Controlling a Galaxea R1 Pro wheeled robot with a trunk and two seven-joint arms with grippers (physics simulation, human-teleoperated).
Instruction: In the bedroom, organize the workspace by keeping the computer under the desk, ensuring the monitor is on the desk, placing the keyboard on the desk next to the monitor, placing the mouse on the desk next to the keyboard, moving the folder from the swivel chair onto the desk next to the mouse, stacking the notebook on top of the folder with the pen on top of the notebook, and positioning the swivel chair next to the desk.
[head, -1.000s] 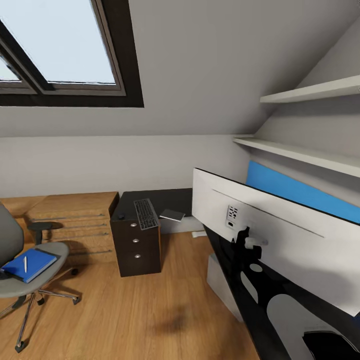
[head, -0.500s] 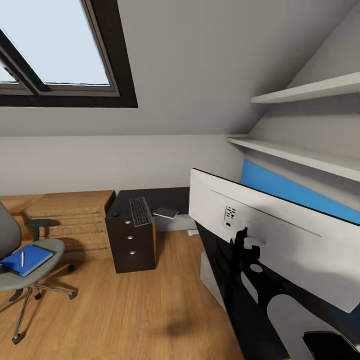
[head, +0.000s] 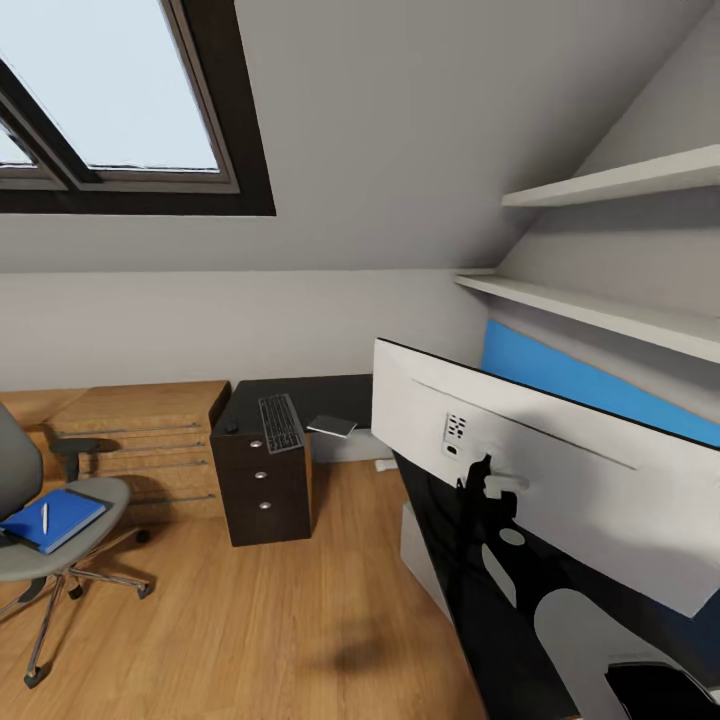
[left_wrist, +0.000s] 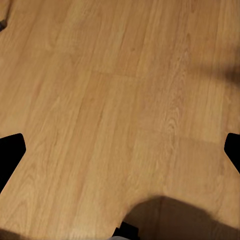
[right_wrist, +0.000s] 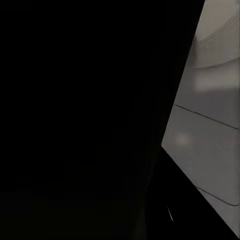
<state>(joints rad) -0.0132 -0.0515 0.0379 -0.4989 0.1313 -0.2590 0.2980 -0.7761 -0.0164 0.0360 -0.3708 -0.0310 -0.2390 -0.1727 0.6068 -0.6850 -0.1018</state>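
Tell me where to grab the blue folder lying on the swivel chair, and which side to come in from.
Grip the folder by its near long edge, which faces the open floor, coming in low from the front of the swivel chair. It lies flat on the seat, and the backrest and armrest block the far side. Keep the claw off the pen resting on top.

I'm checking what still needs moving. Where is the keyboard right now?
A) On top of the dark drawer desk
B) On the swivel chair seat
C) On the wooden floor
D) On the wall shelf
A: the keyboard lies flat on the dark desk, above its drawers.
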